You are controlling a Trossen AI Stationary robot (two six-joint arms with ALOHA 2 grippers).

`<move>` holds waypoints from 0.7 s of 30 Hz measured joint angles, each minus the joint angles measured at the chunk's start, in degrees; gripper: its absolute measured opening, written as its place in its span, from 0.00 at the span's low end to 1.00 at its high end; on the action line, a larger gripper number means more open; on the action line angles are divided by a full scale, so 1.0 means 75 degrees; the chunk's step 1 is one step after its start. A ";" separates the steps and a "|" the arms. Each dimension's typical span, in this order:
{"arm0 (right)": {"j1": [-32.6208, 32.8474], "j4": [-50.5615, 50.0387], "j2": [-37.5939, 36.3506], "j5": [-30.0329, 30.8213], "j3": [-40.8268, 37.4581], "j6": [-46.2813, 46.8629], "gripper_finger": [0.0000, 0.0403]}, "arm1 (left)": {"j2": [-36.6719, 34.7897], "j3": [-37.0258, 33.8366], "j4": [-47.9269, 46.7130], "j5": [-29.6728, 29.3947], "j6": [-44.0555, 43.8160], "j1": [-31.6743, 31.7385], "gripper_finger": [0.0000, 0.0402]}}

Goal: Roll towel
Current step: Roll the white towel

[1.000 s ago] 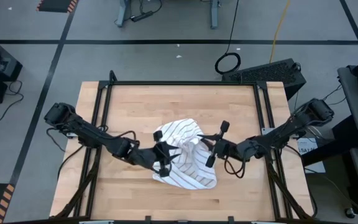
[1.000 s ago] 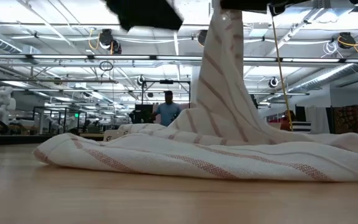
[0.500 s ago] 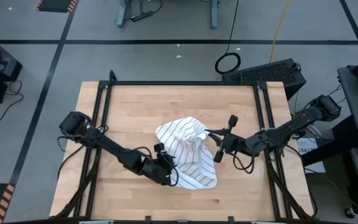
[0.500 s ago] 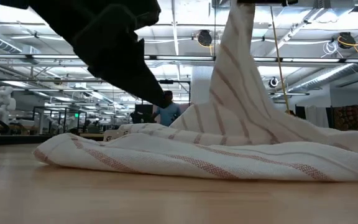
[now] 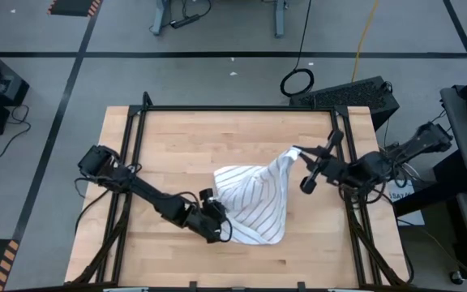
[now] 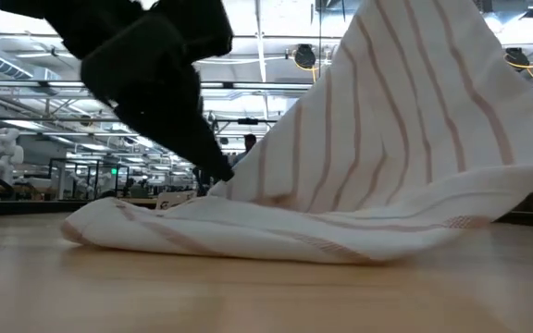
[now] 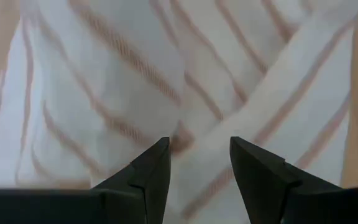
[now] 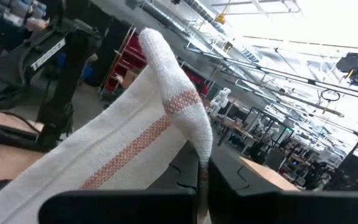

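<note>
Evidently the right claw [image 5: 298, 152], clamped on a corner of the striped towel [image 5: 254, 203], held it taut toward two o'clock over the tabletop [image 5: 177, 146] while the left claw [image 7: 199, 163] hovered apart at the seven-o'clock edge, so the thin pinch might slip.

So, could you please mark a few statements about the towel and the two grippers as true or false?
1. The right gripper holds a corner of the towel lifted off the table. True.
2. The left gripper has its jaws shut on the towel. False: they stand open above it.
3. The towel is already rolled. False: it lies partly spread out.
4. The towel has narrow stripes. True.
</note>
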 joint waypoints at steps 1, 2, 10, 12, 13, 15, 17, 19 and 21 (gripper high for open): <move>-0.0003 -0.0105 -0.0098 0.0003 0.0003 0.0088 0.01 | 0.0000 -0.0081 -0.0094 0.0049 -0.0142 -0.0026 0.43; -0.0003 -0.0233 -0.0178 -0.0001 0.0009 0.0176 0.01 | 0.0000 -0.0205 -0.0124 0.0139 -0.0274 -0.0058 0.43; -0.0003 -0.1316 -0.0308 -0.0013 0.0009 0.1124 0.01 | -0.0006 -0.0995 0.0053 0.0534 -0.1209 -0.0472 0.43; -0.0003 -0.1583 -0.0305 -0.0017 0.0009 0.1369 0.01 | -0.0006 -0.1028 0.0133 0.0502 -0.1235 -0.0577 0.43; -0.0003 -0.1683 -0.0305 -0.0017 0.0009 0.1497 0.01 | -0.0006 -0.1030 0.0178 0.0502 -0.1220 -0.0636 0.43; -0.0006 -0.1802 -0.0305 -0.0015 0.0009 0.1676 0.01 | -0.0006 -0.1043 0.0429 0.0508 -0.0963 -0.0762 0.43; -0.0003 -0.1917 -0.0305 -0.0035 0.0009 0.1827 0.01 | 0.0006 -0.1049 0.0968 0.0412 -0.0479 -0.0890 0.43; -0.0003 -0.2072 -0.0305 -0.0036 0.0009 0.1984 0.01 | 0.0006 -0.1049 0.1655 0.0055 0.0139 -0.0989 0.42; -0.0003 -0.2291 -0.0305 -0.0038 0.0009 0.2148 0.01 | 0.0006 -0.1046 0.2228 -0.0085 0.0722 -0.1036 0.39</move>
